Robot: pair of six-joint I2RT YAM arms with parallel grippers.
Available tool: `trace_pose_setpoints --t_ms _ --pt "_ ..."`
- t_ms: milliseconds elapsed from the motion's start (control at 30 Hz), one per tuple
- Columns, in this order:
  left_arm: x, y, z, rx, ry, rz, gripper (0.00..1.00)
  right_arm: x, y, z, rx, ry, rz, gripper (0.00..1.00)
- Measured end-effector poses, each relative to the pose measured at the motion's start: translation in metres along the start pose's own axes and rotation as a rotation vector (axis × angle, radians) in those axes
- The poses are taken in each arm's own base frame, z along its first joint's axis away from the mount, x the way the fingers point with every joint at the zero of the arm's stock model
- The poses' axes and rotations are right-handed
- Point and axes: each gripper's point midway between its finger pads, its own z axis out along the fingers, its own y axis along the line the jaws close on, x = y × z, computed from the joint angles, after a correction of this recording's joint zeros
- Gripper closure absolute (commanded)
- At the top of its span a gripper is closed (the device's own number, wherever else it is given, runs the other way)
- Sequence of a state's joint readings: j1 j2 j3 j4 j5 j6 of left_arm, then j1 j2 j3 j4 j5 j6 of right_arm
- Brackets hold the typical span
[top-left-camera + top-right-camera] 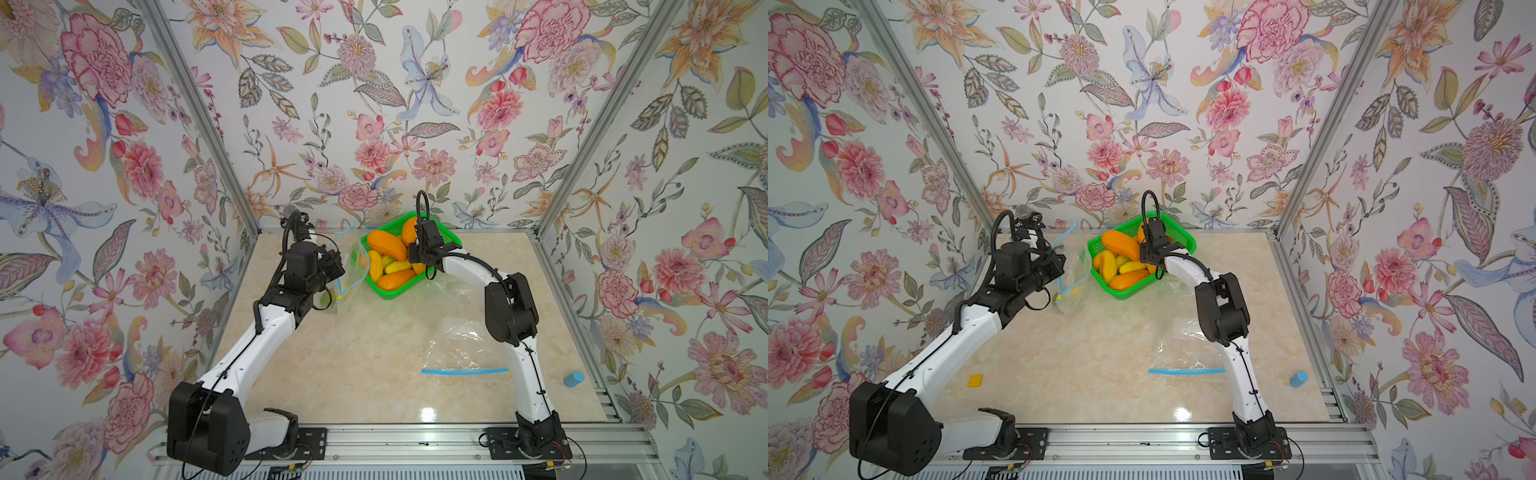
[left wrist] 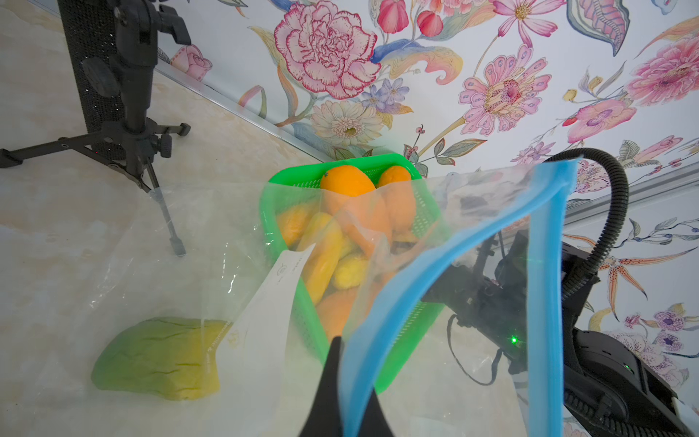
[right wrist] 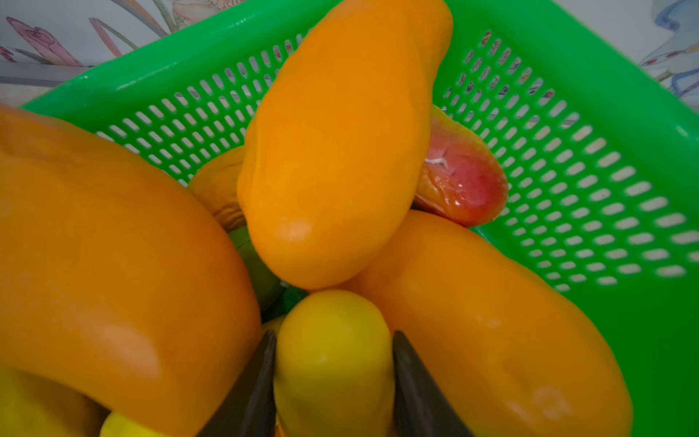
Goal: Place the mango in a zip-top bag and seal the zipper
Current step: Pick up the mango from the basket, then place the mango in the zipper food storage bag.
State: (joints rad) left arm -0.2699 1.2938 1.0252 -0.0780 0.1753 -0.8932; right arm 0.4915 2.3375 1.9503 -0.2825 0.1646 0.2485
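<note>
Right wrist view: the yellow mango [image 3: 333, 363] sits squarely between the right gripper [image 3: 333, 335] fingers [image 3: 257, 378], lying in the green basket [image 3: 548, 45] with the orange mangoes [image 3: 340, 151] stacked around it. Both fingers touch its sides, so read the jaws as part-closed and clamped on it; it hasn't left the basket. Left wrist view: the left gripper [image 2: 340, 363] is pinched fully closed on the blue zipper strip [image 2: 412, 280] of the zip-top bag [image 2: 472, 204], holding it up just beside the basket. The two zipper sides stand apart, so the mouth gapes. That view also gives you a green-yellow mango [image 2: 159, 355] seen through plastic, but you can't tell whether it's inside the bag or on the table behind it. A tripod [image 2: 128, 113] shows there too. Neither wrist shows what both top views do: a second bag [image 1: 461, 353] flat on the table [image 1: 353, 374] by the right arm, and a blue cylinder [image 1: 574, 379] near the right edge. You also get a yellow tile [image 1: 974, 380] in a top view, beside the left arm.
</note>
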Motion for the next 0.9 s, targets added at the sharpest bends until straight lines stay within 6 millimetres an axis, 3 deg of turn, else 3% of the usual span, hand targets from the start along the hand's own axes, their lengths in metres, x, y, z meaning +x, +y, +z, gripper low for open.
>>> trace_pose_setpoints --t_ms 133,233,367,600,733,900 --pt "0.0 0.0 0.0 0.0 0.0 0.0 1.0 -0.004 0.002 -0.008 -0.01 -0.002 -0.011 0.82" --pt "0.0 0.0 0.0 0.0 0.0 0.0 1.0 -0.018 0.008 -0.028 -0.039 -0.028 -0.008 0.85" --pt "0.0 0.0 0.0 0.001 0.0 0.0 1.0 -0.053 0.02 -0.082 -0.131 -0.143 0.022 0.88" --pt "-0.019 -0.017 -0.003 0.013 -0.015 0.021 1.0 -0.1 0.05 -0.217 -0.468 -0.55 0.174 0.89" --pt "-0.033 -0.028 -0.006 0.029 -0.034 0.035 1.0 -0.111 0.093 -0.27 -0.667 -0.731 0.202 0.89" --pt "-0.035 -0.03 -0.006 0.025 -0.03 0.045 1.0 -0.104 0.164 -0.322 -0.9 -0.854 0.185 0.89"
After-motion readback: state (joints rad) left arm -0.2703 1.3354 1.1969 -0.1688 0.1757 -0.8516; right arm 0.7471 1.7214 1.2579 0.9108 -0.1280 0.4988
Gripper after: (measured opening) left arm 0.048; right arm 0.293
